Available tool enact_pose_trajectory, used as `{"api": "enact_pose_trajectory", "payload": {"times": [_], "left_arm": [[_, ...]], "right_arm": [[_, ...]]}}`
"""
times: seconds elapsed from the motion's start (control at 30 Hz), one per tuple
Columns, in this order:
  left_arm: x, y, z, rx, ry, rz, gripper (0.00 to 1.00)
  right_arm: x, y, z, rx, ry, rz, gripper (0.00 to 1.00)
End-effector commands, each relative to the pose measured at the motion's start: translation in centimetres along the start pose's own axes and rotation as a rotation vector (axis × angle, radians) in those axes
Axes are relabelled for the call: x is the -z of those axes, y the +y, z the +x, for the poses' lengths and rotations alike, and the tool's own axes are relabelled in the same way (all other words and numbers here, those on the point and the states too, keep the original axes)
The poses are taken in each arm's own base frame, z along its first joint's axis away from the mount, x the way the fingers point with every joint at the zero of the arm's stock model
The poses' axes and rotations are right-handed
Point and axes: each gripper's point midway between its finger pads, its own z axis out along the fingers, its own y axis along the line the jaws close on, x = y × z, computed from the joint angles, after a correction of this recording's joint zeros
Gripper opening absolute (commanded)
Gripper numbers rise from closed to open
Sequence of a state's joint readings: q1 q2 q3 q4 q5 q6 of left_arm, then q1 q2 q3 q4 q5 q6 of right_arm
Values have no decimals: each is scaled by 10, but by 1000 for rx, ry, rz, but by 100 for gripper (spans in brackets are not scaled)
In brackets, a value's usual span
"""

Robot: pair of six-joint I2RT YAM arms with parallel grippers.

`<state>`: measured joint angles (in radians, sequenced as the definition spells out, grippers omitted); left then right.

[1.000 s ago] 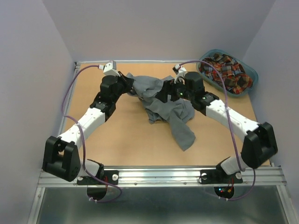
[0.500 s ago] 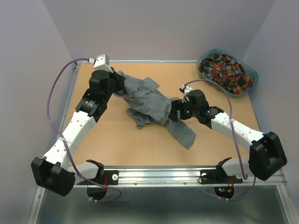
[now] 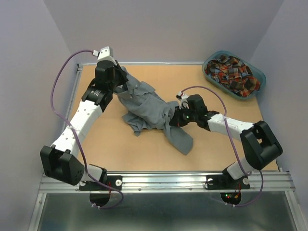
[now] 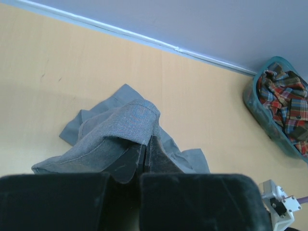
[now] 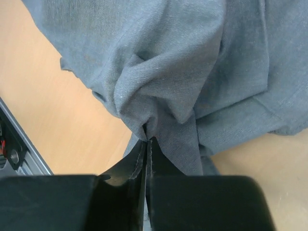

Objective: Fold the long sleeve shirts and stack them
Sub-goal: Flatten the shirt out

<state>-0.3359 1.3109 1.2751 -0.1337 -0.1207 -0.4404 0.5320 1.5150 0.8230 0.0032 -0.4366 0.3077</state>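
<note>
Hanging limp and bunched across the centre of the top view, the grey shirt (image 3: 149, 108) is, we judge, light and floppy, best held at seams. The plaid shirt (image 3: 232, 74) fills the teal basket (image 3: 260, 77), upper right. The left gripper (image 3: 120, 82) and right gripper (image 3: 173, 118) each pinch grey cloth.

Grey shirt (image 3: 147, 108) and left end effector farther left, right end effector lower.
</note>
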Motion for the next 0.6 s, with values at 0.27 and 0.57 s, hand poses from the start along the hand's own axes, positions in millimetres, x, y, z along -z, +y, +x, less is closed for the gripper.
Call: {"api": "enact_pose_trajectory", "payload": {"times": [0.27,0.57], "left_arm": [[-21,-127,-209,-95,-327,339,0],[83,-183,-205,-149,-362,765,0]], "right_arm": [[37,35,-186,241,-510,118,0],[39,117,-133,506,-442,-134,15]]}}
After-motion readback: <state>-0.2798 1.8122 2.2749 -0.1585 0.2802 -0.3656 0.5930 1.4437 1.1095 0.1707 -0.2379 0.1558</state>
